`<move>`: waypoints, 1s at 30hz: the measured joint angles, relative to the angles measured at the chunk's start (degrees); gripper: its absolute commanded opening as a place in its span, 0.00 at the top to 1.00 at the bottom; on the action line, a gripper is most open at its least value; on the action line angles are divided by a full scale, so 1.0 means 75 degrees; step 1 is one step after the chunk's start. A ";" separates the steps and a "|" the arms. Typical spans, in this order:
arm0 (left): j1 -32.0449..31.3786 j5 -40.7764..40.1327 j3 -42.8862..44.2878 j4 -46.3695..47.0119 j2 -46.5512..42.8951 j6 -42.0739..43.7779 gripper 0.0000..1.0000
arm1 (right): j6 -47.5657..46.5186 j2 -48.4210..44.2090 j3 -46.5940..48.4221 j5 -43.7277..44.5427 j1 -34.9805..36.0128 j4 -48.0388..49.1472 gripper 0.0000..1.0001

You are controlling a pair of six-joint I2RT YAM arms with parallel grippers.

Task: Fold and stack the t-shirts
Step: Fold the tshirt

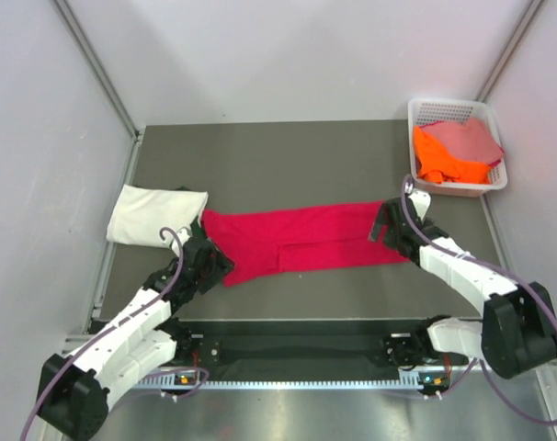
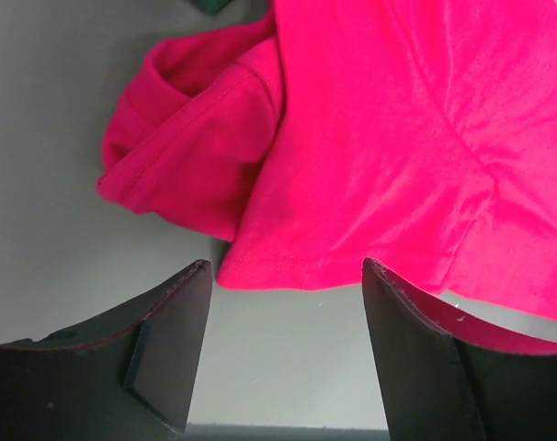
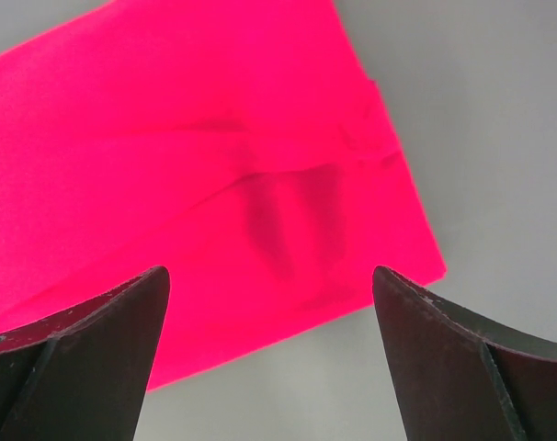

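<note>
From above, the red tee lies as a long folded band on the bench, left hand at its left end, right hand at its right. A cream tee lies just left of it; the orange tee and pink tee fill a basket beyond its right end

Left wrist: hand wide, empty, at the red tee's sleeve

Right wrist: hand wide, empty, over its corner

Left arm, right arm: white shells, black joints; greyish-purple cables; black wedge jaws, perhaps rubber-lined.
</note>
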 measured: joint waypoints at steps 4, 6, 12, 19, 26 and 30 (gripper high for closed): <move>-0.0006 -0.0038 -0.0143 0.0449 0.0230 -0.0152 0.21 | 0.0029 0.0705 0.0256 0.0277 -0.0058 -0.0061 0.08; -0.0006 -0.0093 -0.0154 0.0551 0.0388 -0.0169 0.20 | 0.0032 0.1000 0.0347 0.0326 -0.0085 -0.0073 0.08; -0.0006 -0.0207 -0.0152 0.0833 0.1177 -0.0163 0.20 | 0.0070 0.1897 0.0694 0.0393 -0.0111 -0.0064 0.08; -0.0015 -0.0198 -0.0140 0.1215 0.1463 -0.0309 0.21 | 0.0137 0.2495 0.0871 0.0335 -0.0181 0.0076 0.09; -0.0017 -0.0216 -0.0160 0.1836 0.1813 -0.0463 0.23 | 0.0548 0.2465 0.0784 0.0157 -0.0274 0.0233 0.12; -0.0017 -0.0245 0.0058 0.2250 0.2372 -0.0460 0.23 | 0.0714 0.2253 0.0635 0.0035 -0.0294 0.0125 0.14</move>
